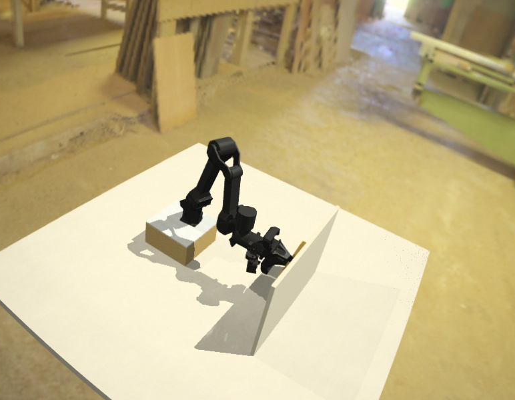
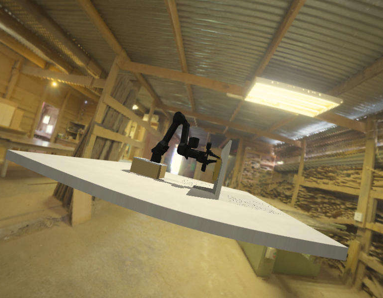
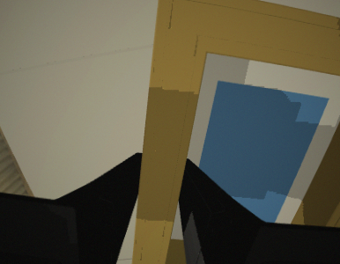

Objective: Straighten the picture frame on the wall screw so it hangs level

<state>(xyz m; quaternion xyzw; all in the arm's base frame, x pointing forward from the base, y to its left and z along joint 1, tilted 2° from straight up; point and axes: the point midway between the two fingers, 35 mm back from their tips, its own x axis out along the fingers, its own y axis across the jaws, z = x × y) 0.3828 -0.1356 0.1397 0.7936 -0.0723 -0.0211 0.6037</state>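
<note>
The gold picture frame [image 1: 299,248] [image 2: 216,171] [image 3: 179,57], with a white mat and a blue picture [image 3: 254,145], is against the upright wall panel [image 1: 309,258] [image 2: 225,157] [image 3: 82,110]. In the wrist view its top edge slopes down to the right and its left bar leans a little. My gripper [image 1: 291,259] [image 2: 220,159] [image 3: 161,163] is shut on that left side bar, one finger on the outer side and one on the inner side. The screw and the notched strip are hidden, so I cannot tell which notch bears the frame.
The arm stands on a wooden box [image 1: 169,243] [image 2: 145,168] with a pale top, back from the panel on the white table [image 1: 98,323] [image 2: 121,192]. The panel stands directly behind the frame. The fingers cast shadows across the frame.
</note>
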